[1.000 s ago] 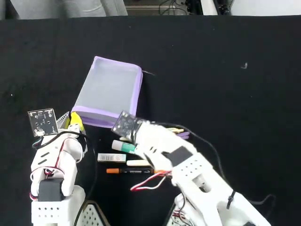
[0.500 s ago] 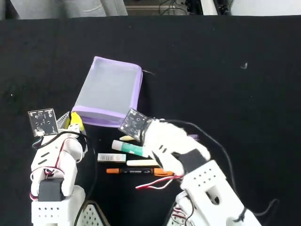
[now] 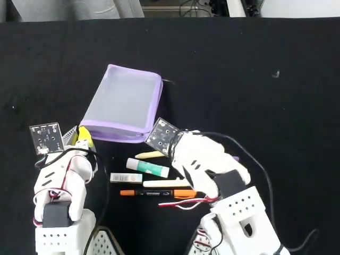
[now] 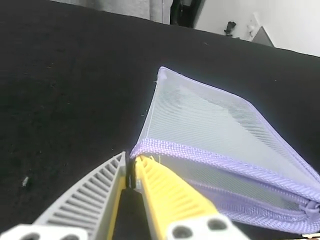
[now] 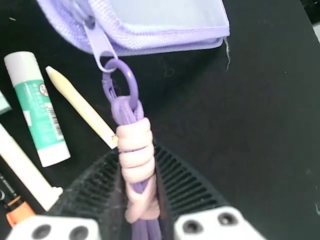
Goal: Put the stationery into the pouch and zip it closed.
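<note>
The right gripper point(image 5: 136, 172) is pinching a knotted cord charm point(image 5: 134, 142) between its black jaws, which are pressed together on it. The charm is hanging on a purple ring point(image 5: 120, 82), and the ring is hooked into the zipper pull point(image 5: 97, 42) at the corner of the purple mesh pouch point(image 5: 165, 20). On the other side, the left gripper point(image 4: 131, 162) is nipping the opposite corner of the pouch with its yellow and grey jaws closed on the purple edge binding, so the pouch is being held at both ends of its near side. The near side of the pouch is being held up off the black table point(image 3: 265, 106), just beyond the two grippers. The stationery is lying on the table outside the pouch, between the two arms: a green glue stick point(image 3: 147, 167), a cream pencil point(image 3: 150, 155) just beside it, a white marker point(image 3: 164, 183) and an orange pen point(image 3: 154, 193). Since nothing is inside yet, the step in hand is most probably the opening of the zip, with the left gripper anchoring the pouch. How far the mouth is open is hard to tell from these views. The next move is calling for a steady pull of the charm along the line of the zip, not upward, while the left side is resisting; if that hold slips, the whole pouch will probably slide instead of opening.
</note>
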Available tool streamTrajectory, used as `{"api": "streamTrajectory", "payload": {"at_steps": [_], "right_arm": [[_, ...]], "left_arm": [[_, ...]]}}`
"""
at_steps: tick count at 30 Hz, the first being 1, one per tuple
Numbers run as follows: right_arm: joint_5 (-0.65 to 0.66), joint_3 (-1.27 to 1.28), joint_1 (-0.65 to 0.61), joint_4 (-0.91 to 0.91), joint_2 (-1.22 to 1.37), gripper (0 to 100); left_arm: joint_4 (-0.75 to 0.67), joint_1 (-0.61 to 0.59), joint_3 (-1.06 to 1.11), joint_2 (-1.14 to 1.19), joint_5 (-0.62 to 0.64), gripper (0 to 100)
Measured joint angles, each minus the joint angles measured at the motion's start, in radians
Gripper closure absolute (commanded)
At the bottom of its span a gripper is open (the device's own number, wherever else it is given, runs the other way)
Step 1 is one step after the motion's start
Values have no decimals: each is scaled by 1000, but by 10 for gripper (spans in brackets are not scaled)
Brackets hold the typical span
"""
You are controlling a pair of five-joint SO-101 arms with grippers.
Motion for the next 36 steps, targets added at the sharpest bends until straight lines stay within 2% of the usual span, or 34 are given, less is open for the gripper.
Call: {"api": "streamTrajectory", "payload": {"at_steps": [5,7,17,29,33,36], "right_arm": [[-87,29,-92,-29,0,813],[-103,35,-132,-34,0,779],[-150,121,-206,-150,0,780],[-187,127,-207,-173,0,780],[-196,127,-249,-173,29,781],[-238,126,-279,-203,106,828]], "left_arm": [[-2,-6,0,0,0,972],[-2,-6,0,0,0,972],[-2,-6,0,0,0,972],[-2,-6,0,0,0,972],[-2,-12,0,0,0,972],[-2,-14,0,0,0,972]]}}
